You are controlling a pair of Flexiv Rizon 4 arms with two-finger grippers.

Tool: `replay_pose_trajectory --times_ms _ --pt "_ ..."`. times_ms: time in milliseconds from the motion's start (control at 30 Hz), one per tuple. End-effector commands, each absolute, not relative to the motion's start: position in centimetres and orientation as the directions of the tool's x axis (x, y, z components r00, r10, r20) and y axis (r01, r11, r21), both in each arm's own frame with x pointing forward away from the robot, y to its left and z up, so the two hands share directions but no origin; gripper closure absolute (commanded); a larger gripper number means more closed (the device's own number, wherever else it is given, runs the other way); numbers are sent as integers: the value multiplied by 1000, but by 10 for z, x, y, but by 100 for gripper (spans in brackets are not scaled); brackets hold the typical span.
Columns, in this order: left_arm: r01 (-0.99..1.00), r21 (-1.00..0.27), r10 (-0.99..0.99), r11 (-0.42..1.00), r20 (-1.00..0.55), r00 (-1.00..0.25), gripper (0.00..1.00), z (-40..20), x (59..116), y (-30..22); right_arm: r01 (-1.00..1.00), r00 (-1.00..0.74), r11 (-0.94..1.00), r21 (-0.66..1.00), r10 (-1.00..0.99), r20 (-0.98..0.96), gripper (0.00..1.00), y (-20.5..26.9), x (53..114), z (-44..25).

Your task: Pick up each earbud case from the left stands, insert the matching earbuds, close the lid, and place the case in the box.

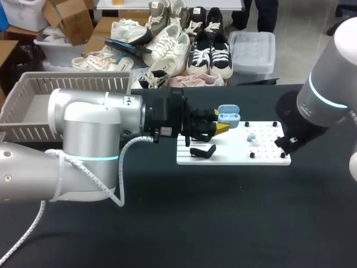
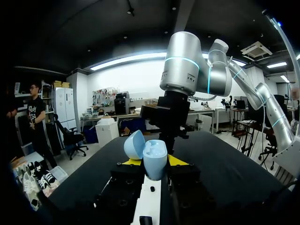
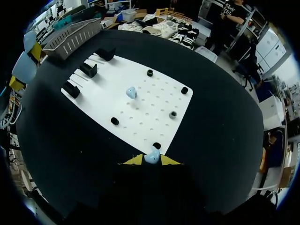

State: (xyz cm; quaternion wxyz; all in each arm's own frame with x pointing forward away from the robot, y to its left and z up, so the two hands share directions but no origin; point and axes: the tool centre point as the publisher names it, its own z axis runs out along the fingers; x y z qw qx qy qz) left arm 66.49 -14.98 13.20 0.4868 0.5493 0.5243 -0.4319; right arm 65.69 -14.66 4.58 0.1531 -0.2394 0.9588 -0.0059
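Jaws of the left gripper [image 2: 154,161] are clenched on the one case [image 2: 153,153], lid open, over the board's [image 3: 154,101] stand end. The right gripper [image 3: 151,160] pinches one earbud [image 3: 151,156] at the board's edge. A second earbud [image 3: 131,92] lies mid-board. There are three stands [image 3: 88,69] and five pegs [image 3: 184,90]. The box [image 1: 72,84] sits at the far left corner of the table [image 1: 223,218], with open room on the near side.
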Motion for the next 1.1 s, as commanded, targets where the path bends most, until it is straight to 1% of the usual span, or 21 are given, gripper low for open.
replay_pose_trajectory --times_ms 33,300,467,600,867,1100 --pt "996 85 153 31 -985 79 100 131 663 -150 -451 -838 888 -93 -457 -297 100 -146 654 45" --pt "996 85 153 31 -985 79 100 131 663 -150 -451 -838 888 -93 -457 -297 100 -146 654 45" --pt "996 85 153 31 -985 79 100 131 663 -150 -343 -897 936 -79 -352 -269 100 -158 655 40" --pt "996 85 153 31 -985 79 100 131 663 -150 -208 -944 976 -59 -216 -249 100 -165 654 43" --pt "996 85 153 31 -985 79 100 131 663 -150 8 -974 998 -61 -6 -226 100 -164 646 55" --pt "996 85 153 31 -985 79 100 131 663 -150 187 -964 982 -38 176 -198 100 -160 635 69"
